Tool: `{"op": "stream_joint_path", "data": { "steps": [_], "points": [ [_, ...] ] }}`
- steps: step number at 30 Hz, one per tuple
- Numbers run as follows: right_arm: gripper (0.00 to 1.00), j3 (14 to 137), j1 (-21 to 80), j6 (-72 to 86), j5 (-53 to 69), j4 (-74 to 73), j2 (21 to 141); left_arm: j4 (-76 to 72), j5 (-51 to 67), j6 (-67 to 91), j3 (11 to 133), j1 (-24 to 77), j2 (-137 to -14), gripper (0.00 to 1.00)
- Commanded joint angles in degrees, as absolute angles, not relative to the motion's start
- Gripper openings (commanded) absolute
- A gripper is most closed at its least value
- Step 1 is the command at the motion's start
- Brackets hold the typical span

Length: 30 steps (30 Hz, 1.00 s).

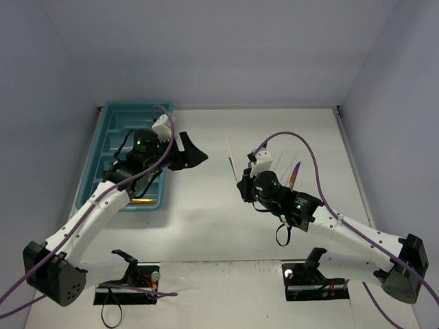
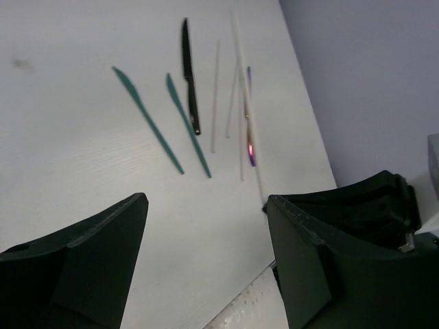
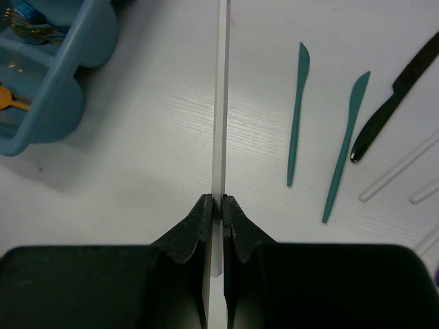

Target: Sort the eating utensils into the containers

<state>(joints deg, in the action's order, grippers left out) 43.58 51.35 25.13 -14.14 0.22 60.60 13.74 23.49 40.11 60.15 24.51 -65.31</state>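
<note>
My right gripper is shut on a long white utensil that points straight away from it, above the table; in the top view this gripper is at mid-table, right of the teal tray. My left gripper is open and empty just right of the tray; in its wrist view only bare table shows between the fingers. Two teal knives, a black knife, thin white utensils and an iridescent purple one lie on the table.
The tray holds a gold utensil, also visible in the right wrist view, and a blue one. The teal knives and the black knife lie right of the held utensil. Walls enclose the table.
</note>
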Motion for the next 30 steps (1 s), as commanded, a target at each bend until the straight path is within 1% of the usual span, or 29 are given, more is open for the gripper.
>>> {"op": "stream_joint_path", "data": {
  "steps": [1,7,11,15,18,20,23,28,30],
  "points": [
    [0.00,46.4,54.3,21.6,-15.3,4.4,58.7,4.0,22.1,44.3,65.3,30.0,-69.4,0.67],
    [0.00,47.9,56.0,20.6,-15.5,5.9,58.5,4.2,18.5,44.2,69.5,36.1,-75.1,0.67],
    [0.00,48.2,56.4,20.3,-15.6,6.5,58.1,5.7,15.3,44.5,70.3,38.0,-76.8,0.67],
    [0.00,48.1,56.5,20.4,-15.5,7.3,57.8,4.8,14.6,45.6,70.0,39.7,-78.0,0.66],
    [0.00,47.9,56.6,20.5,-15.6,7.6,57.9,3.0,14.5,46.4,70.0,40.9,-78.5,0.59],
    [0.00,47.8,56.7,20.5,-15.9,7.9,57.9,2.2,14.8,47.4,69.9,41.6,-79.0,0.52],
    [0.00,47.6,56.7,20.9,-16.6,8.3,58.0,1.3,15.0,48.5,69.7,42.3,-79.3,0.40],
    [0.00,47.6,56.7,21.3,-17.4,8.8,58.4,-1.0,15.0,50.2,68.6,42.4,-79.2,0.16],
    [0.00,47.6,56.7,21.3,-17.8,8.9,58.6,-1.1,14.8,50.5,68.3,42.4,-79.1,0.10]
  ]
}}
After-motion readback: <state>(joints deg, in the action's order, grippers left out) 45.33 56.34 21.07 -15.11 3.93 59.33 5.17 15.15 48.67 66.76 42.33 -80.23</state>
